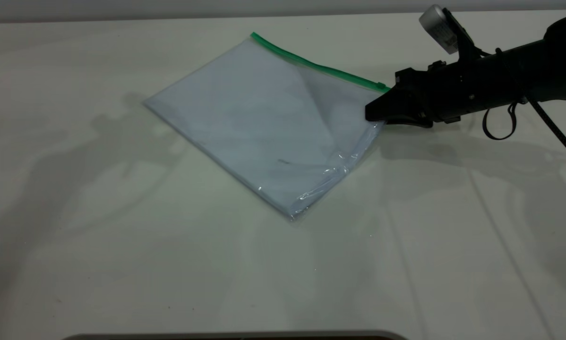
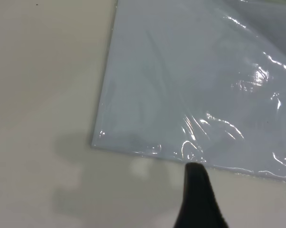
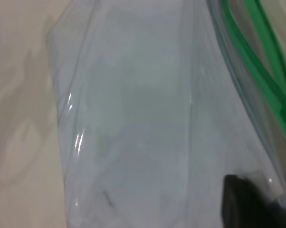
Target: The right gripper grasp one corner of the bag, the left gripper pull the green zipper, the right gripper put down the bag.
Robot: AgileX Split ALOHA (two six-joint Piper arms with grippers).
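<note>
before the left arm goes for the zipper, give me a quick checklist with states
1. Right gripper at the corner of the clear plastic zip bag: ok.
2. That corner raised off the white table: not yet.
3. Firm grip on the plastic: cannot tell.
4. Bright green zipper strip unobstructed: ok.
5. Slider tab located: ok.
6. Left gripper near the green strip: not ok, it hovers at a plain bag edge.
</note>
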